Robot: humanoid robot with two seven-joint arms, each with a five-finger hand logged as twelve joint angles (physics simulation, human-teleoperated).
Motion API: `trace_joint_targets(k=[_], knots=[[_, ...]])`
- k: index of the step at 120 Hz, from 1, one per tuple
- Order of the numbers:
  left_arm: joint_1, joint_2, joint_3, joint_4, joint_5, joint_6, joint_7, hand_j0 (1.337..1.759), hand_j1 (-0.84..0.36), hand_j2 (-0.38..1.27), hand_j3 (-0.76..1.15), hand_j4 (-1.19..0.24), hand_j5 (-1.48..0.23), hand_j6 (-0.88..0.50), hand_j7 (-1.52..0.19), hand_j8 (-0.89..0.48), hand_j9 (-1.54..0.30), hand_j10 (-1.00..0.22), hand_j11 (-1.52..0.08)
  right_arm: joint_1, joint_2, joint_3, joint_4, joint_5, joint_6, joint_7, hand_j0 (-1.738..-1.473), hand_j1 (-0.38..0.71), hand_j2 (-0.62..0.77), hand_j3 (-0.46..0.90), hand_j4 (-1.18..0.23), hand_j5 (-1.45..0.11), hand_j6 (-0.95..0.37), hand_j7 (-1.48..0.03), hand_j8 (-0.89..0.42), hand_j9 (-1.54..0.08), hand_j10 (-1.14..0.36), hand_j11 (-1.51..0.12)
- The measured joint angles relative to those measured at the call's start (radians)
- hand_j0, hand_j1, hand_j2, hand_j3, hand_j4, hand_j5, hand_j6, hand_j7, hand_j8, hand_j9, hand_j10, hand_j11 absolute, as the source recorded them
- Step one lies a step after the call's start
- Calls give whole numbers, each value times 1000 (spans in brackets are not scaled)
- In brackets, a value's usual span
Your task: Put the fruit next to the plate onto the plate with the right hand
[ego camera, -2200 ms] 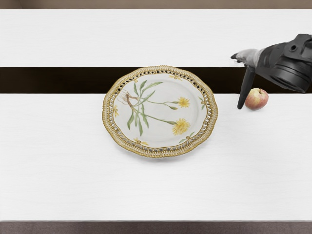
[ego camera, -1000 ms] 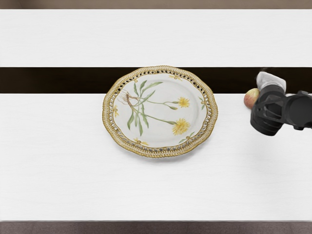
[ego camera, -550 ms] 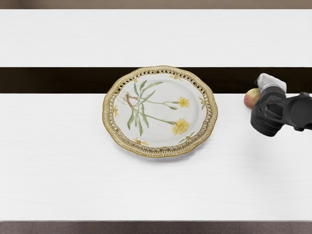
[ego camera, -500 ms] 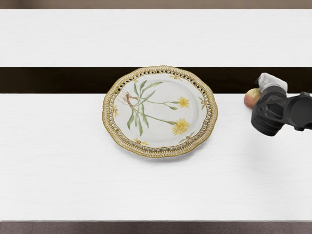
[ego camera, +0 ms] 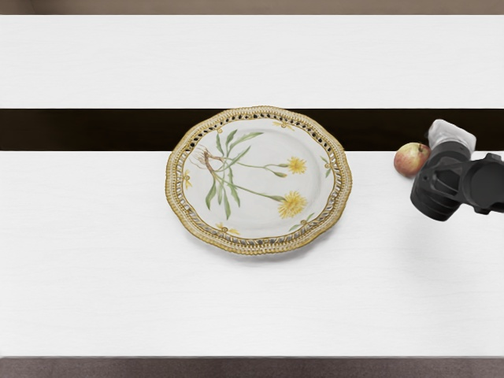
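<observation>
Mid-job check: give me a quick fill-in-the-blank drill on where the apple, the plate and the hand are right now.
1. The apple lies on the white table, to the picture's ___ of the plate.
2. The plate carries painted ___ flowers and no fruit.
3. The hand close beside the apple is the robot's ___ one.

Missing words: right; yellow; right.
</observation>
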Motion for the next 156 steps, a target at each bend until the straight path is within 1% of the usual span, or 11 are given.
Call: trace_joint_targets(k=[43, 63, 74, 80, 107, 119, 131, 143, 156], knots=[[1, 0, 0, 0, 0, 0, 0, 1658, 327, 4, 0, -19, -25, -19, -25, -19, -25, -19, -24, 5, 35, 20, 1, 0, 0, 0, -1658, 121, -77, 0, -395, -512, -396, -512, -395, -512, -395, -511], [2, 0, 1, 0, 1, 0, 0, 1658, 327, 4, 0, -19, -25, -19, -25, -19, -25, -19, -24, 15, 41, 21, 9, -1, 0, 0, -1658, -42, -50, 0, -258, -335, -259, -334, -259, -334, -258, -334], [2, 0, 1, 0, 1, 0, 0, 1658, 327, 4, 0, -19, -25, -19, -25, -19, -25, -19, -24, 21, 53, 22, 9, -1, 0, 0, -1658, -93, -41, 0, -215, -279, -216, -278, -216, -278, -215, -278], [2, 0, 1, 0, 1, 0, 0, 1658, 327, 4, 0, -19, -25, -19, -25, -19, -25, -19, -24, 22, 58, 22, 9, -1, 0, 0, -1658, -97, -41, 0, -212, -274, -213, -274, -213, -274, -212, -274], [2, 0, 1, 0, 1, 0, 0, 1658, 327, 4, 0, -19, -25, -19, -25, -19, -25, -19, -24, 19, 66, 25, 7, 0, 0, 0, -1658, 82, -70, 0, -361, -469, -362, -468, -362, -468, -361, -468], [2, 0, 1, 0, 1, 0, 0, 1658, 327, 4, 0, -19, -25, -19, -25, -19, -25, -19, -24, 16, 67, 27, 7, 0, 0, 0, -1658, 147, -44, 0, -425, -551, -414, -551, -426, -551, -425, -550], [2, 0, 1, 0, 1, 0, 0, 1658, 327, 4, 0, -19, -25, -19, -25, -19, -24, -19, -24, 16, 70, 30, 7, -1, -1, -1, -1656, 179, 31, 0, -502, -644, -379, -646, -385, -650, -498, -649], [2, 0, 1, 0, 1, 0, 0, 1658, 327, 4, 0, -19, -25, -19, -24, -19, -24, -19, -24, 15, 77, 37, 7, -4, -2, -2, -1654, 199, 109, -1, -584, -701, -368, -727, -375, -718, -489, -726], [2, 0, 1, 0, 1, 0, 0, 1658, 327, 4, 0, -19, -24, -19, -24, -19, -24, -19, -24, 13, 80, 39, 6, -8, -5, -3, -1653, 213, 182, -1, -607, -748, -362, -803, -366, -779, -484, -795]])
